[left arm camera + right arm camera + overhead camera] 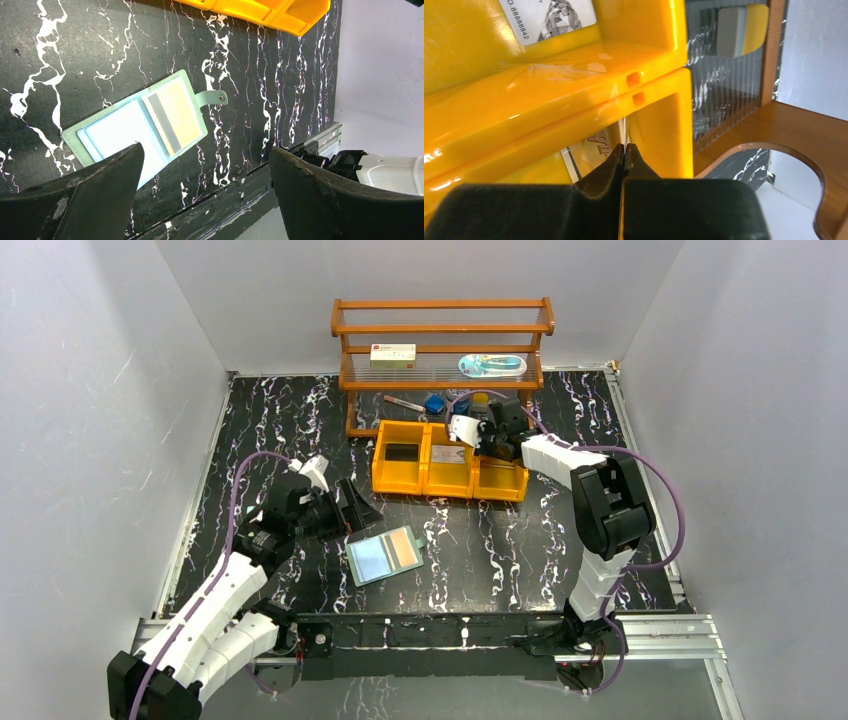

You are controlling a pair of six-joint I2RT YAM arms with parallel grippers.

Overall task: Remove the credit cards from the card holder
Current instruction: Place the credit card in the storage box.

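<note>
Looking through the right wrist camera, I see the right end effector (624,146) narrowed to almost nothing. Its black fingers (606,170) pinch the thin edge of an embossed credit card (593,146). That card stands down inside the rightmost compartment of the orange bins (450,486), close against the divider wall. From above, this end effector sits over that same end compartment, with the wooden rack (440,330) just behind it.

In the middle compartment lies a greyish credit card (447,453), flat on the floor of the bin. A dark credit card (402,452) lies flat in the left compartment.

My left end effector (205,150) stands wide, its fingers (100,185) spread far apart and holding nothing. It hangs over the desk (500,550) just up and to the left of the card holder (368,560), apart from it.

The card holder lies open and flat on the desk, near the front edge and well apart from the bins. Its left pocket shows pale blue. Its right pocket holds an orange-tan credit card (179,112) with a grey stripe along one side. The snap tab (212,97) sticks out from the holder's edge on that side.

A white box (392,355) with a red label rests on the rack's middle shelf.
</note>
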